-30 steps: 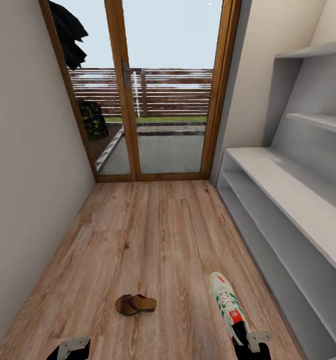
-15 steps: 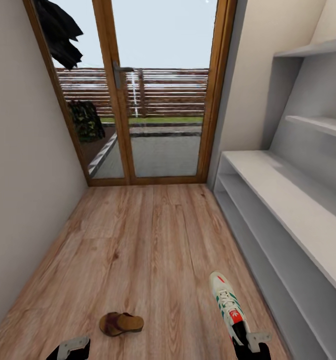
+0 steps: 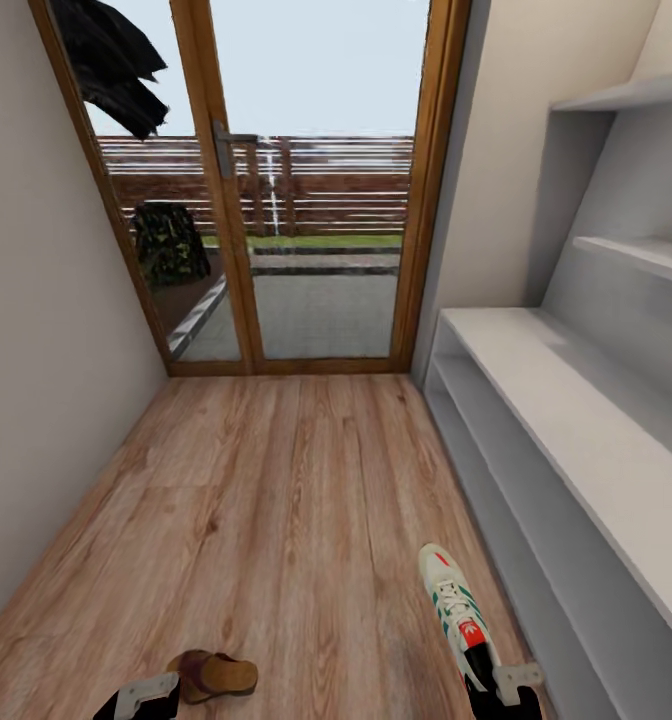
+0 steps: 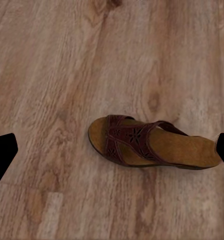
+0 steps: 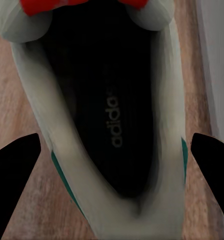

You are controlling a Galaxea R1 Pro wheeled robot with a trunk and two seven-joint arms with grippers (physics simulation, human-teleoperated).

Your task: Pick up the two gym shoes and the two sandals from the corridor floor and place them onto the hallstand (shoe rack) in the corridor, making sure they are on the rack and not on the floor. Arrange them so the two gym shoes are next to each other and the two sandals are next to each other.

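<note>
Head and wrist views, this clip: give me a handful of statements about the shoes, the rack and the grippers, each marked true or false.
1. The gym shoe sits between the right gripper fingers. True.
2. The sandal is held by the left gripper. False: it lies flat on the corridor floor, with the fingers spread wide to either side and not touching it.
3. A shoe already sits on the hallstand. False: no shoe sits on the shelves that can be seen.
4. The gym shoe's toe points toward the glass door. True.
5. The hallstand stands along the robot's left. False: it runs along the right wall.
</note>
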